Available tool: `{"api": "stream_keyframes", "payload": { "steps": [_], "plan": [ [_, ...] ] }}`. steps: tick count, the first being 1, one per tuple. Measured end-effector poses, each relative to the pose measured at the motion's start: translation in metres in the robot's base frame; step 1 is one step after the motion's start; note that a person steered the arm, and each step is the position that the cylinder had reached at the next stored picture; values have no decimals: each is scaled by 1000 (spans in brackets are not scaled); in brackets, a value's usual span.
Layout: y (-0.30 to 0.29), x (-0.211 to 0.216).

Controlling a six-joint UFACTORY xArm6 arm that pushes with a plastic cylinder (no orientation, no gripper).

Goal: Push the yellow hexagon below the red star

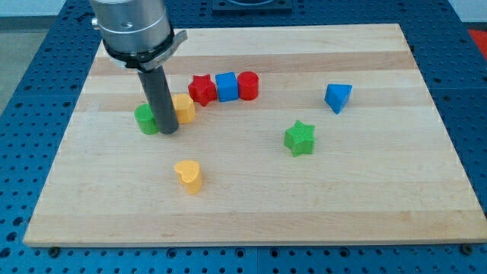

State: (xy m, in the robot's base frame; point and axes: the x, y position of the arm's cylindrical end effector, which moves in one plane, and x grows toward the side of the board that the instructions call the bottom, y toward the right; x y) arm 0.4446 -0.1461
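Observation:
The yellow hexagon (184, 108) lies on the wooden board, partly hidden by my rod. The red star (202, 89) sits just up and to the right of it. My tip (169, 132) rests on the board right at the hexagon's left side, between it and a green round block (145, 119). The rod is dark and upright, and it covers the hexagon's left edge and the green block's right edge.
A blue cube (226, 87) and a red cylinder (248, 85) line up to the right of the red star. A yellow heart (188, 175) lies below. A green star (300, 138) and a blue triangular block (337, 97) sit at the right.

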Motion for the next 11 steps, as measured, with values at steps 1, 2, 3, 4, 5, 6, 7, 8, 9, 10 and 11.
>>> {"api": "stream_keyframes", "payload": {
  "steps": [1, 2, 3, 4, 5, 6, 7, 8, 9, 10, 11],
  "plan": [
    [-36, 2],
    [-62, 2],
    [-58, 2],
    [-41, 2],
    [-19, -2],
    [-1, -8],
    [15, -12],
    [25, -14],
    [33, -16],
    [34, -17],
    [19, 4]
  ]
}}
